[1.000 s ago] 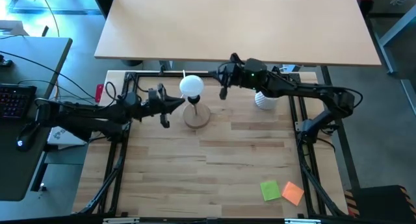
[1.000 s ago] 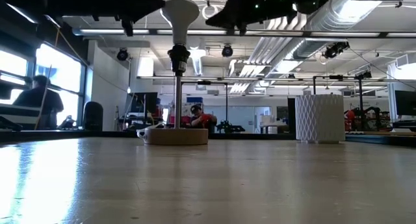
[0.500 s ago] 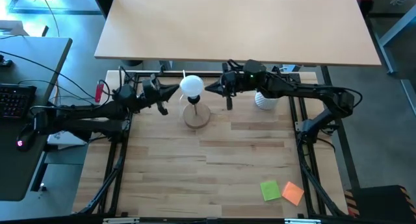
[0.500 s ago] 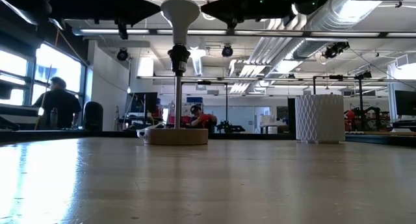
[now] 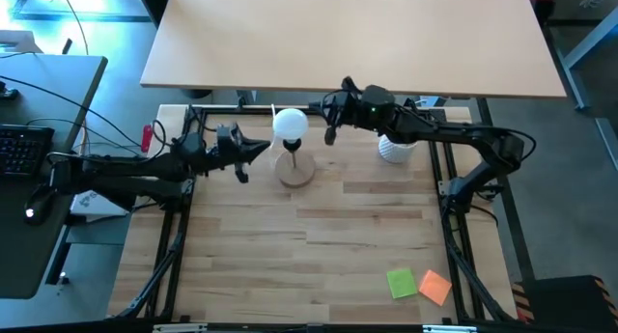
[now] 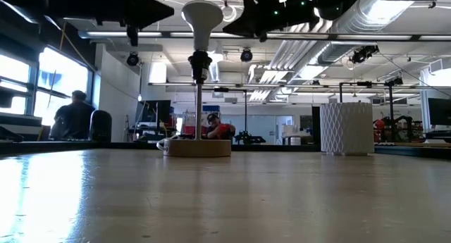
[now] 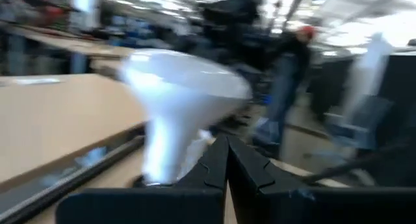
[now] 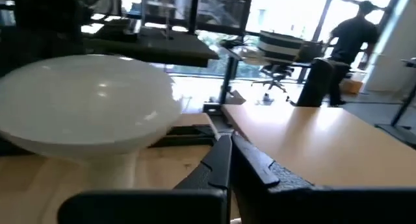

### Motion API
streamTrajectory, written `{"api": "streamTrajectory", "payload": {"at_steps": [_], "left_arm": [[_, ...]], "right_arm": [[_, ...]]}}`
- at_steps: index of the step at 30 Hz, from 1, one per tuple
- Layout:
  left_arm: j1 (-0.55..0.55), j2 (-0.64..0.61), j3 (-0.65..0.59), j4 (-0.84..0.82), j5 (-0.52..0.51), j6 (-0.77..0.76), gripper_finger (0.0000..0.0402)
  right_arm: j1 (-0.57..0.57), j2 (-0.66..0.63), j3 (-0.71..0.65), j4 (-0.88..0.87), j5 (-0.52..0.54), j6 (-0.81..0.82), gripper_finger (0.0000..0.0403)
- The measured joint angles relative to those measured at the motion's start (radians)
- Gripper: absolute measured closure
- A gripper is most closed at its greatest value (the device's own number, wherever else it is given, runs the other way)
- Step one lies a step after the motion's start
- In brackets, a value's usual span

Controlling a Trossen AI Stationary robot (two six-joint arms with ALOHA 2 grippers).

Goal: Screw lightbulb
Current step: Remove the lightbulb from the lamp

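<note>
High view takes in the pale wooden plank worktop (image 5: 319, 246) first, with the two dark arms reaching in from either side toward its back edge. Between them stands the lamp: a round wooden base (image 5: 295, 172) carrying a thin metal stem and black socket (image 6: 200, 60), and seated upright in that socket is the small matte white lightbulb (image 5: 290, 126), globe uppermost. A white ribbed cup (image 5: 394, 149) stands well apart, under the right arm, and two sticky notes, green (image 5: 402, 283) and orange (image 5: 435, 287), lie near the front edge.

The left tool (image 5: 261, 149) hangs just beside the bulb with its fingers pressed together, holding nothing; the right tool (image 5: 330, 133) waits on the other side, likewise pinched closed and empty.

I judge the bulb light, smooth and rather slippery, with a thin shell that would crack under a hard squeeze. The globe's widest girth looks the place to grip, gently and evenly, while the base is steadied against tipping.
</note>
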Motion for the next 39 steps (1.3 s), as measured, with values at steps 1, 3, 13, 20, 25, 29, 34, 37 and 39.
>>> {"api": "streamTrajectory", "payload": {"at_steps": [1, 3, 13, 20, 25, 29, 34, 37, 39], "left_arm": [[0.001, -0.009, 0.0, -0.021, -0.035, 0.007, 0.0401], [0.008, -0.02, 0.0, -0.054, -0.102, 0.016, 0.0402], [0.142, 0.006, 0.0, 0.029, -0.106, 0.037, 0.0401], [0.181, 0.103, 0.0, 0.208, 0.103, -0.057, 0.0402], [0.129, 0.16, 0.0, 0.324, 0.297, -0.112, 0.0402], [0.085, 0.152, 0.0, 0.298, 0.28, -0.109, 0.0402], [0.078, 0.104, 0.0, 0.146, 0.164, -0.071, 0.0401], [0.102, 0.075, 0.0, 0.043, 0.032, -0.038, 0.0402], [0.126, 0.071, 0.0, 0.041, -0.019, -0.012, 0.0401]], "right_arm": [[0.004, -0.006, 0.0, -0.013, -0.016, -0.003, 0.0401], [0.015, -0.025, 0.0, -0.03, -0.049, -0.018, 0.0401], [0.079, -0.082, 0.0, -0.074, -0.273, -0.037, 0.0401], [0.068, -0.043, 0.0, -0.059, -0.192, -0.041, 0.0401], [0.036, -0.036, 0.0, -0.062, 0.01, -0.053, 0.0401], [0.014, -0.039, 0.0, -0.06, 0.1, -0.056, 0.0401], [0.03, -0.07, 0.0, -0.114, 0.072, -0.081, 0.0401], [0.063, -0.105, 0.0, -0.16, 0.005, -0.092, 0.0401], [0.086, -0.12, 0.0, -0.196, -0.078, -0.104, 0.0401]]}}
